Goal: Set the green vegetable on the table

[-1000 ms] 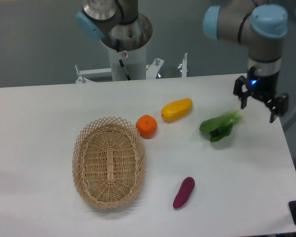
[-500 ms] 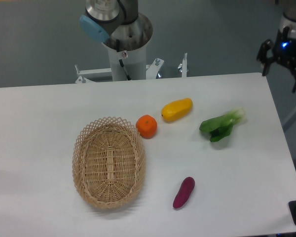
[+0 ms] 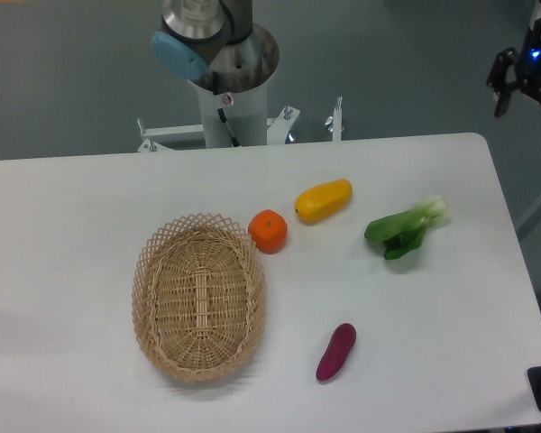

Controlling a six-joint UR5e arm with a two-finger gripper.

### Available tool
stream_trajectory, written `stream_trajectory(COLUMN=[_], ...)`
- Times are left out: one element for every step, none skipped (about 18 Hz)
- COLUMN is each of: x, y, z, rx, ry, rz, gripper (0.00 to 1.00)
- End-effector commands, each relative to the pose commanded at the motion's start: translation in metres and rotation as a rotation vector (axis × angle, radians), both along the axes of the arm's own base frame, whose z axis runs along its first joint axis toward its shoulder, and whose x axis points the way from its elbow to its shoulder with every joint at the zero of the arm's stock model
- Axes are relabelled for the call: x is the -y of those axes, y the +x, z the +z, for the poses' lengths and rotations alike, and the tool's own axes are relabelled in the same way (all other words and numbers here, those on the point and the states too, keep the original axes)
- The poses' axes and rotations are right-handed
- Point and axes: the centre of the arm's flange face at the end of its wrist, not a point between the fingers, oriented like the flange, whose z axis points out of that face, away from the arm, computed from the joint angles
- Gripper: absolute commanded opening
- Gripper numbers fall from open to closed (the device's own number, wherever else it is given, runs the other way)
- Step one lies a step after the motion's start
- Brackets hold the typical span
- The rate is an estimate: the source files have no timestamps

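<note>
On the table, the green vegetable, pale stem end toward upper right; gripper high, open, empty.

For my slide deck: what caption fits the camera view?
Bok choy lies on the table; open gripper is raised clear.

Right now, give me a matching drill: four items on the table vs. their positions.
Items:
1. bok choy
2. orange
3. eggplant
4. basket

Places:
A. touching the basket's upper right rim
B. left half of the table
C. near the front edge, right of the basket
D. far right, lying free on the table

Pairs: 1-D, 2-A, 3-C, 4-B
</note>
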Motion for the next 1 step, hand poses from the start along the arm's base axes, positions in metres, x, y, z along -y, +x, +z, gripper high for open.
stream_trajectory(x=[0.0000], y=[-0.0004], z=[0.0015], rx=[-0.002], ry=[0.001], rz=[0.004], gripper=[1.00])
